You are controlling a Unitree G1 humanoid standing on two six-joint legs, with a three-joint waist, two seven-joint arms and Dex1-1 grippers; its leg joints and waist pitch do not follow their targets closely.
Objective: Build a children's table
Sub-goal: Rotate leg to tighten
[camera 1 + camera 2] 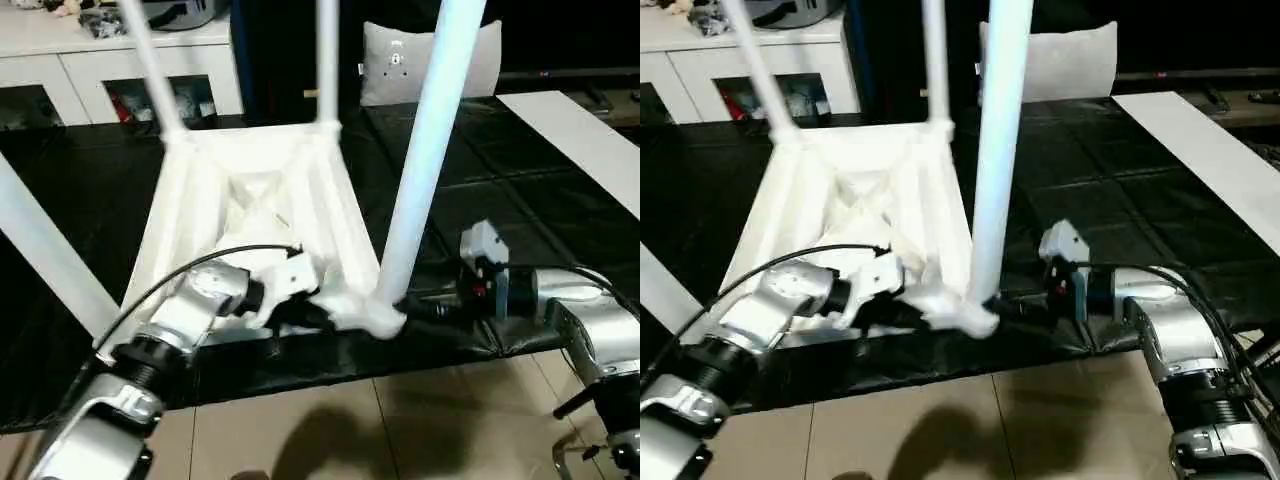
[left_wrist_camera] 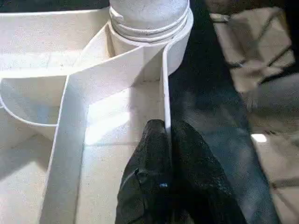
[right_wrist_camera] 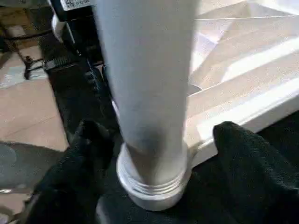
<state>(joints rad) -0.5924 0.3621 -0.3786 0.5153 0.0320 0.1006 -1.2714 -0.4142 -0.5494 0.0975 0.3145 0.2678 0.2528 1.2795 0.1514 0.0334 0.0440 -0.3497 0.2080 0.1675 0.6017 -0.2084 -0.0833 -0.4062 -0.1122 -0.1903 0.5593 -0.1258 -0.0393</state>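
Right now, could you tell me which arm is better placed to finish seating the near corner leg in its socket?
The right. The right gripper has its open fingers either side of the leg just above the socket. The left gripper is shut on the table top's rim, steadying it.

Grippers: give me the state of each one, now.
Left gripper: shut, pinching the outer rim wall of the table top.
Right gripper: fingers spread either side of the near leg at its socket, not clamped.
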